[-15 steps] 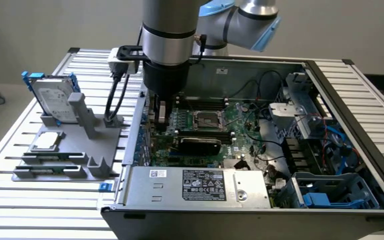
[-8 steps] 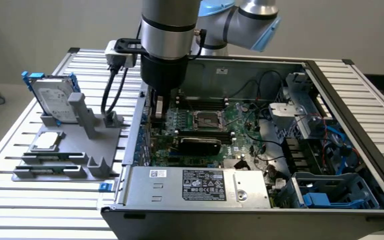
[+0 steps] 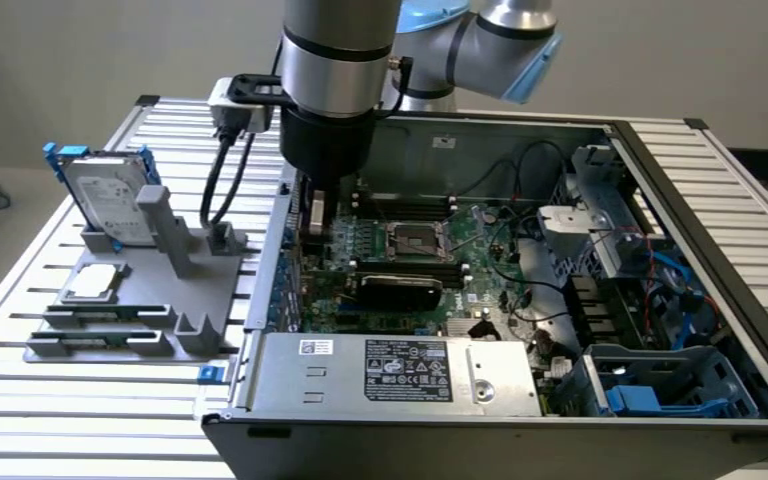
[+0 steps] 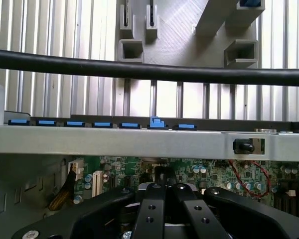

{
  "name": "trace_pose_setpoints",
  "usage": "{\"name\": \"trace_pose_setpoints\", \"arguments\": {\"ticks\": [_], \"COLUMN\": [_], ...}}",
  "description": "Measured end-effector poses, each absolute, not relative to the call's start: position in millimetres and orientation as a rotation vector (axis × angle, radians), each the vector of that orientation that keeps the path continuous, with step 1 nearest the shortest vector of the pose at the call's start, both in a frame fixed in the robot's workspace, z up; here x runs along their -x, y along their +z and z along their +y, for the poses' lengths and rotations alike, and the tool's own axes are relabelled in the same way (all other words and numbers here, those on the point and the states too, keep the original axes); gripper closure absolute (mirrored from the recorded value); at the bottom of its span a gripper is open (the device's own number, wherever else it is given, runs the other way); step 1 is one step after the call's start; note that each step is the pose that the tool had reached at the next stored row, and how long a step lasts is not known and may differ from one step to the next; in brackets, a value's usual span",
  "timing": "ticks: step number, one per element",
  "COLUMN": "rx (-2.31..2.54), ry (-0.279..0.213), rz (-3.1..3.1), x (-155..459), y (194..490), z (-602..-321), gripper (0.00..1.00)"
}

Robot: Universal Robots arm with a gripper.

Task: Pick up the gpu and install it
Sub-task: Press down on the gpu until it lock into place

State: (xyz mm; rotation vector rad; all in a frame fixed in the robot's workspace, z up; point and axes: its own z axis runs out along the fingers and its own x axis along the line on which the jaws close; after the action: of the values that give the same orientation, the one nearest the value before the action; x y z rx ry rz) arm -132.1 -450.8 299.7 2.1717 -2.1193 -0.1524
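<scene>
Open computer case [image 3: 704,190], grey fixture [image 3: 131,290]

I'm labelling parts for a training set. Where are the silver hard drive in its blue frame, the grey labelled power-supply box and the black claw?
Silver hard drive in blue frame [image 3: 107,197]: exterior view, its label face.
Grey labelled power-supply box [image 3: 404,371]: exterior view, its black label.
Black claw [image 4: 165,199]: wrist view, between its fingertips.

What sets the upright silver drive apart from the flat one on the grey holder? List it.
The upright drive stands on edge; the flat drive lies down. The upright drive sits in a blue frame; the flat drive shows none. Both are silver, on the grey holder.
</scene>
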Motion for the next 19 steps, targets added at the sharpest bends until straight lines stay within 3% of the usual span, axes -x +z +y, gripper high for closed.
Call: {"name": "trace_pose_setpoints", "arguments": {"ticks": [19], "rx": [-2.16], "ry": [-0.175], "rz": [-2.108], "x": [135.8], "y": [302.4], "z": [-450.8], "gripper": [0.89]}}
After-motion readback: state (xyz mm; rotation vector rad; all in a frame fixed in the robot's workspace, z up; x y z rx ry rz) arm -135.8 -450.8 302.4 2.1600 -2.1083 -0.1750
